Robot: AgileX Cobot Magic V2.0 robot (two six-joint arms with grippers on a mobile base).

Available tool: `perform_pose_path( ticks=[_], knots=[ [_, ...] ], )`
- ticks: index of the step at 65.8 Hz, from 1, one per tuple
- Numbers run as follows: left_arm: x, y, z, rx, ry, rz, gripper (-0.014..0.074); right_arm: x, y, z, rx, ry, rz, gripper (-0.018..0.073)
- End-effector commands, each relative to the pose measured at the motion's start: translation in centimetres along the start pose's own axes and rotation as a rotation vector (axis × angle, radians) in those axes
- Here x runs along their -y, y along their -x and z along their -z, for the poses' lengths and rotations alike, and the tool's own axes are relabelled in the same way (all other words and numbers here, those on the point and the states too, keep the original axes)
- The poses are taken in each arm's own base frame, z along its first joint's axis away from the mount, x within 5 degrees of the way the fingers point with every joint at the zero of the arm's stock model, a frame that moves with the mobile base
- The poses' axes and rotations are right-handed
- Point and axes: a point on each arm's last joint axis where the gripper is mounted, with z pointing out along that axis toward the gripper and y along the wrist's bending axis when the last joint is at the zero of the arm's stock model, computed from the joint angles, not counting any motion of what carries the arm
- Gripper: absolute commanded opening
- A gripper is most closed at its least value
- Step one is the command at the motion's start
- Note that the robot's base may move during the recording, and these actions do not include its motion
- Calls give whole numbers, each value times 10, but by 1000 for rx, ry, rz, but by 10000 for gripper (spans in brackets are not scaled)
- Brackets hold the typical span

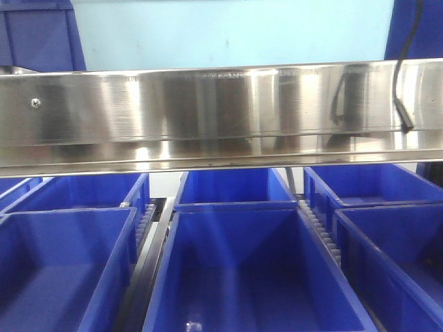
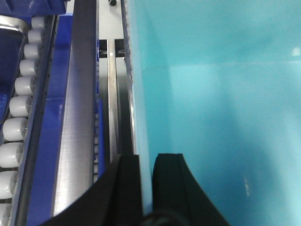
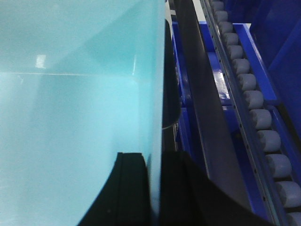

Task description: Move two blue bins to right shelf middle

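So, front view: 1 pale blue bin (image 1: 228, 34) sits top centre behind the steel shelf beam (image 1: 208, 117). There are 2 dark blue bins (image 1: 41, 34) in the upper corners and at least 6 more below, 3 front + 3 back. L wrist view: 2 left fingers (image 2: 167, 174) clamp the pale bin's wall at lower centre, 1 inside, 1 outside. R wrist view: 2 right fingers (image 3: 131, 179) pinch its wall likewise.
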Motion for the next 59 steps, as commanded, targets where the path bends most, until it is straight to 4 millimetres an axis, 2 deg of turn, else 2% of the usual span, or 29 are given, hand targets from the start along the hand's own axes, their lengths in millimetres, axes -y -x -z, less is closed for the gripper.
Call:
perform_pose_path(
  ticks=[1,6,11,16,21,25,36,41,50,59],
  knots=[
    [8,6,7,66,-57,6,-91,-5,3,2,39,28,1,-142],
    [7,7,7,70,-52,1,-12,-5,3,2,39,27,2,-21],
    [7,7,7,68,-50,-9,118,-5,5,3,48,30,1,193],
    [6,6,9,51,-43,-8,286,-4,6,8,34,20,-5,387],
    [4,5,15,33,-34,-6,399,-1,9,17,22,9,-14,468],
    [3,4,20,26,-30,-4,430,1,12,26,23,5,-21,476],
    [-3,-2,30,-54,4,2,432,4,15,49,-35,24,-47,475],
    [-6,-10,31,-145,38,7,432,0,16,54,-40,85,-30,475],
    [-10,-10,29,-163,13,40,432,-7,13,55,-69,181,-57,475],
    [-22,-8,27,-208,-90,148,432,0,15,56,-65,173,-68,475]
  ],
)
